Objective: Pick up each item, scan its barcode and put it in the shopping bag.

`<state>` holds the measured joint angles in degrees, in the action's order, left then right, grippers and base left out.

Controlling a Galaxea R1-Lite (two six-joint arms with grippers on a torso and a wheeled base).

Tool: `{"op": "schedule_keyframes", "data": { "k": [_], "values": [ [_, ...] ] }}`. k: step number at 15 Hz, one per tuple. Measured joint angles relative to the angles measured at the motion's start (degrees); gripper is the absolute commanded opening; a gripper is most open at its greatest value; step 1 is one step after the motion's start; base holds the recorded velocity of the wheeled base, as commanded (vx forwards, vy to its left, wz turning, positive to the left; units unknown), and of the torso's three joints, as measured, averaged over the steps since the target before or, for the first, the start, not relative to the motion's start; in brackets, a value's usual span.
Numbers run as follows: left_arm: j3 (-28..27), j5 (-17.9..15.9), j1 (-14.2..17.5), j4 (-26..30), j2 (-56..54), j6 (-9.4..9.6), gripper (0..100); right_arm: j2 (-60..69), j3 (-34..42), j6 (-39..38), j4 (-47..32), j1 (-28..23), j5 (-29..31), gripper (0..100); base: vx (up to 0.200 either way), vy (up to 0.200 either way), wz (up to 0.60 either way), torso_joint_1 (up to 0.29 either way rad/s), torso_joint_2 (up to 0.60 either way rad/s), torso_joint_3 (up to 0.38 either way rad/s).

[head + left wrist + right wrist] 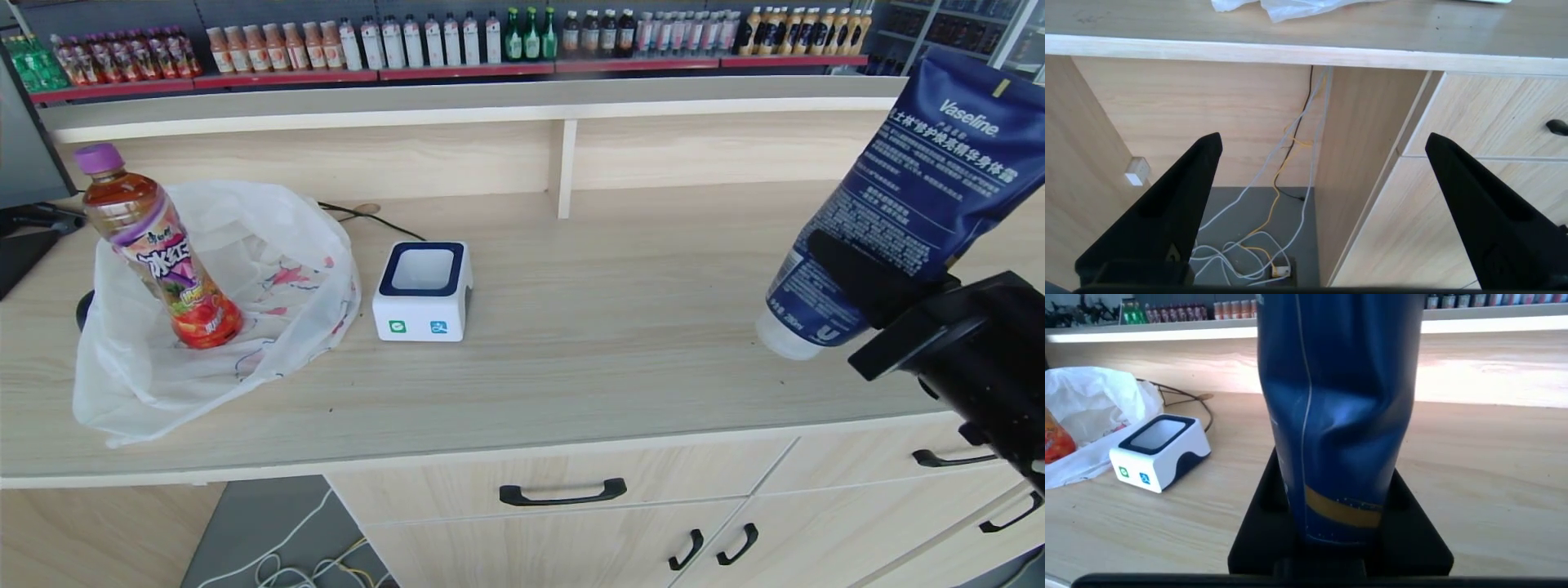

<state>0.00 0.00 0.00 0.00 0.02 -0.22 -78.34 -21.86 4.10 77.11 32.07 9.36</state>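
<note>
Two grippers to log. Your right gripper (869, 282) pinches a dark blue lotion tube (910, 188) near its white cap end, with the tube tilted cap-down and covered in dense white print. Well to that gripper's left on the counter (637, 343) sits the white barcode scanner (423, 290), with a green and a blue icon on its front. Farther left, the white plastic shopping bag (314, 245) holds a leaning tea bottle (155, 253) with a purple cap and a red-orange label. Your left gripper (1315, 204) hangs below the counter edge, fingers spread wide.

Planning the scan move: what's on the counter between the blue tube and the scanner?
Nothing; the head view shows bare counter between the blue tube and the scanner.
</note>
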Motion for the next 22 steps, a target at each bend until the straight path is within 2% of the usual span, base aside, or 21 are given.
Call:
{"op": "schedule_keyframes", "data": {
  "k": [6,12,17,22],
  "values": [
    [0.0,0.0,0.0,0.0,0.0,-0.02,100,0.6,1.2,-0.4,-0.3,1.5,-3.2,0,0.000,0.000,0.00,0.000,0.00,0.000],
    [0.0,0.0,0.0,0.0,0.0,-0.02,100,-1.6,0.3,-3.8,-0.3,1.3,-13.7,0,0.000,0.000,0.00,0.000,0.00,0.000],
    [0.0,0.0,0.0,0.0,0.0,0.00,100,-3.2,0.0,-11.1,-0.2,0.9,-25.8,0,0.000,0.000,0.00,0.000,0.00,0.000],
    [0.0,0.0,0.0,0.0,0.0,-0.02,100,-5.0,-1.7,-15.6,-0.1,0.8,-26.3,0,0.000,0.000,0.00,0.000,0.00,0.000]
  ]
}}
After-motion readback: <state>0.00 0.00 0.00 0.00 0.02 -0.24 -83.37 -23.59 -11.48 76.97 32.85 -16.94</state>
